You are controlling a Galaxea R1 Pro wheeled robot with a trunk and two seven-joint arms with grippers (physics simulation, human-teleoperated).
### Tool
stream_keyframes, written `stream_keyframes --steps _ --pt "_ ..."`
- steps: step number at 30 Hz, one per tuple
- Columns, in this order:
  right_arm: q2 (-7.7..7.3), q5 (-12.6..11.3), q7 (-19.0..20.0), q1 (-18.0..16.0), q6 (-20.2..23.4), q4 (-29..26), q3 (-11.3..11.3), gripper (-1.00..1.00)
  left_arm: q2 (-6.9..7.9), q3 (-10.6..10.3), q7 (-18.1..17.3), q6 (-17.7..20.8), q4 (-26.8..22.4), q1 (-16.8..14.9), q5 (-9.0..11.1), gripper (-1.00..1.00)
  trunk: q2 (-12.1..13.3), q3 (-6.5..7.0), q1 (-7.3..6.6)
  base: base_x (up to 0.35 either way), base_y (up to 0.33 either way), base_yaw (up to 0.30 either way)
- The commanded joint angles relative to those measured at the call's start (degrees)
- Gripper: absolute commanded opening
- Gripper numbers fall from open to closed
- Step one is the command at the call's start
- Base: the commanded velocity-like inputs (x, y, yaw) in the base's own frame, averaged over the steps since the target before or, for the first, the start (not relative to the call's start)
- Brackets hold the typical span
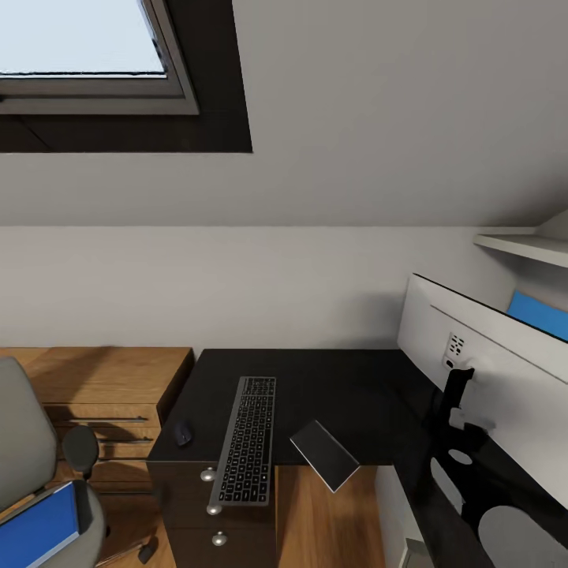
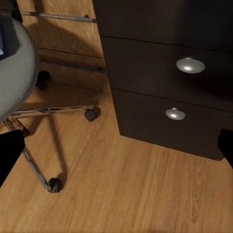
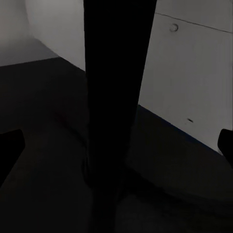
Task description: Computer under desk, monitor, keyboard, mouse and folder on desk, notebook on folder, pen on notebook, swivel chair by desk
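Folder (image 1: 39, 525) on swivel chair (image 1: 24, 442) seat, off worktop (image 1: 347, 394) left end, not yet moved. Keyboard (image 1: 248, 439) overhanging front edge, mouse (image 1: 183, 432) just beside near left edge, notebook (image 1: 324, 454) tilted off front edge; monitor (image 1: 489, 355) along right wing. Both grippers: dark fingertips wide apart at wrist-view edges, holding nothing.
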Motion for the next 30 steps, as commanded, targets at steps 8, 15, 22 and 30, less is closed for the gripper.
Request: stream_keyframes --steps 8,15,22,30 --pt "-1.26 -0.5 2.3 -9.9 -5.6 14.0 0.1 1.00 -0.01 -0.5 0.4 -0.2 0.9 -0.1 0.4 1.00 -0.1 -0.09 0.01 0.000 0.000 0.000" --pt "-1.34 -0.5 3.3 -10.6 -5.9 15.3 0.0 1.00 -0.02 -0.4 0.4 -0.2 1.0 -0.1 0.4 1.00 -0.1 -0.09 0.01 0.000 0.000 0.000" --pt "-2.07 -0.6 3.9 -10.6 -6.0 16.0 0.0 1.00 -0.01 -0.4 0.4 -0.2 1.0 -0.1 0.4 1.00 -0.1 -0.09 0.01 0.000 0.000 0.000" --pt "-2.39 -0.8 4.5 -10.6 -6.3 16.1 -0.3 1.00 -0.02 -0.4 0.5 -0.3 1.0 -0.1 0.4 1.00 -0.1 -0.09 0.01 0.000 0.000 0.000"
